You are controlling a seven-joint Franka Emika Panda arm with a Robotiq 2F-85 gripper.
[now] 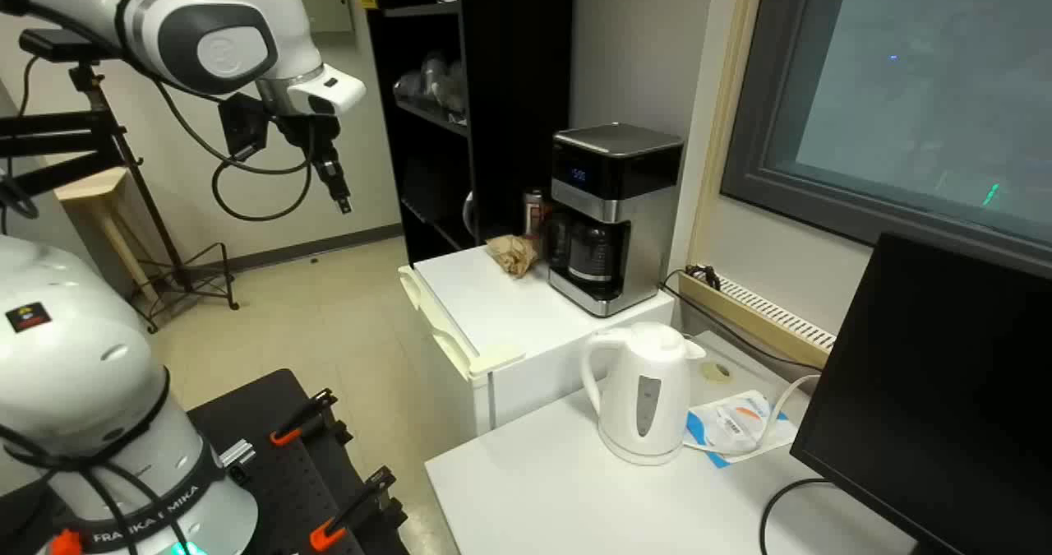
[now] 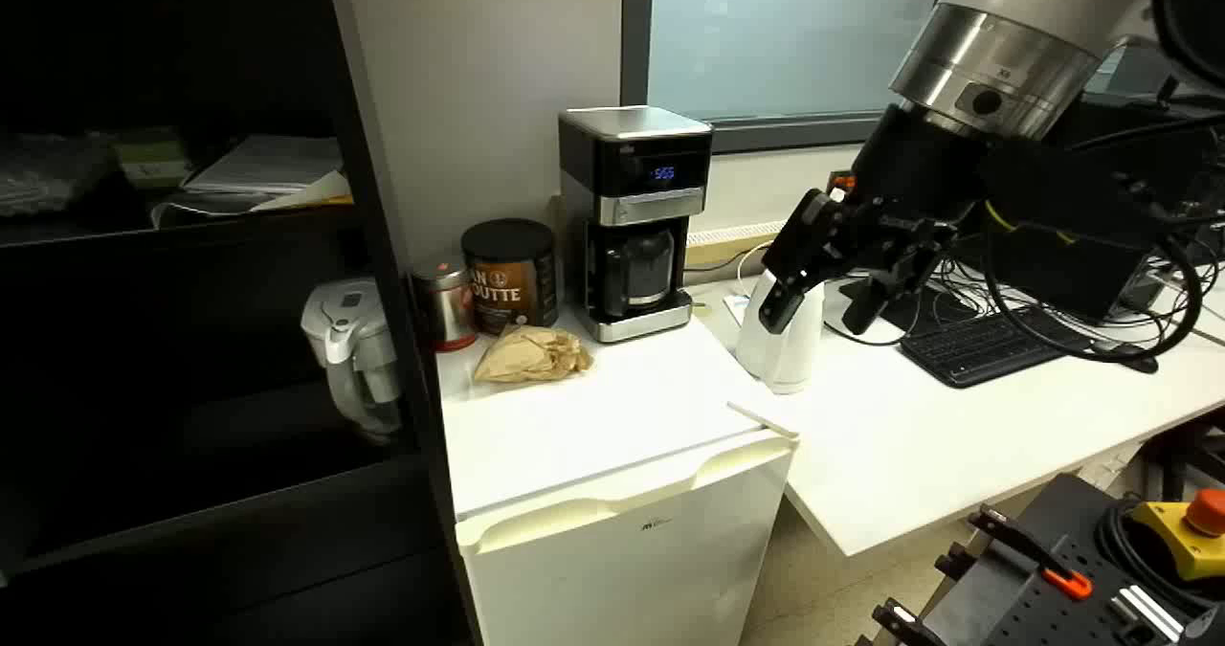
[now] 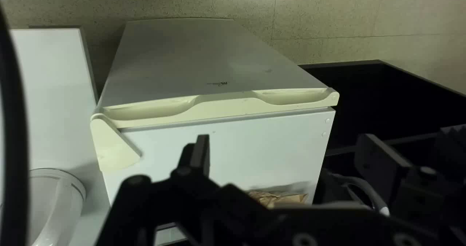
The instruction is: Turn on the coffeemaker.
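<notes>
While the coffeemaker (image 2: 632, 220) stands on the fridge (image 2: 603, 426), the hand (image 2: 823, 308) hangs — spread wide.

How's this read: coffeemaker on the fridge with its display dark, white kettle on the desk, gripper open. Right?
Not the display: it is lit blue, as both exterior views show. The rest stands: coffeemaker on the fridge, white kettle on the desk, gripper open.

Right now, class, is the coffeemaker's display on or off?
On: the display on the coffeemaker shows blue digits in both exterior views. Whether it's brewing, I cannot tell.
</notes>
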